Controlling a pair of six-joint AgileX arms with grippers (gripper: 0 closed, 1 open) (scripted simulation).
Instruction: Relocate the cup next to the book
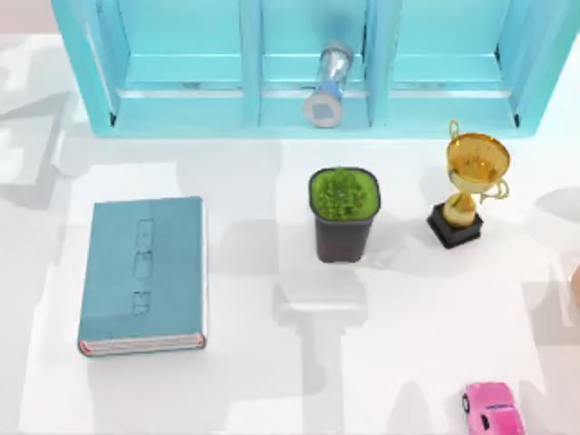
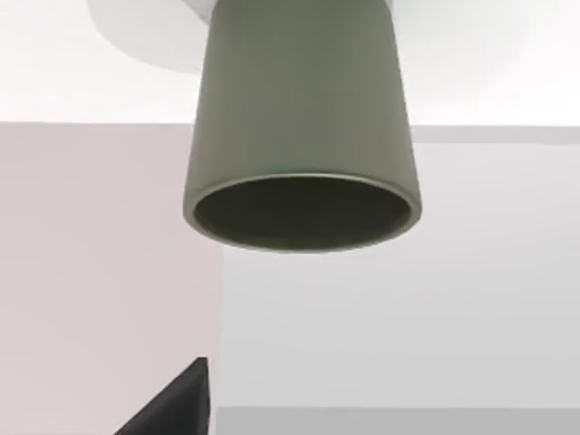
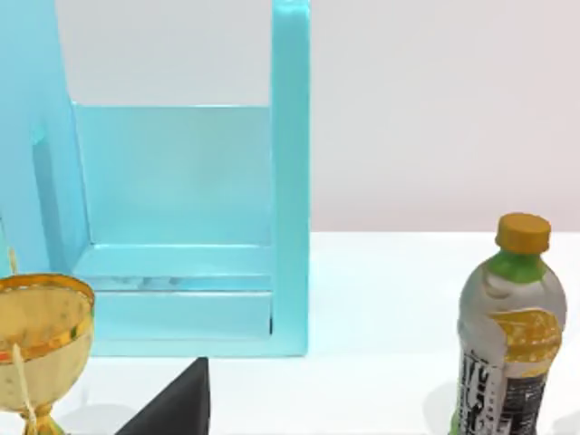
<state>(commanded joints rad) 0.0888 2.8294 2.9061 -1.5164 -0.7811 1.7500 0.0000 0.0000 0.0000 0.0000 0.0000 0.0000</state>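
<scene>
The large teal-blue book (image 1: 143, 272) lies flat on the left part of the white table, its white page edges facing the front. The small grey-olive cup (image 2: 304, 118) with a dark inside looms close to the left wrist camera, standing on a white surface with its shadow around it. A dark part of my left gripper (image 2: 172, 408) shows at the edge of that view, apart from the cup. A similar dark part of my right gripper (image 3: 177, 403) shows in the right wrist view, near the trophy.
A teal shelf unit (image 1: 181, 100) spans the back, with a grey cylinder (image 1: 328, 86) lying in it. A dark pot with a green plant (image 1: 343, 213) stands mid-table, a gold trophy (image 1: 471, 186) to its right, a pink toy car (image 1: 492, 410) at front right. A bottle (image 3: 507, 335) stands beside the shelf.
</scene>
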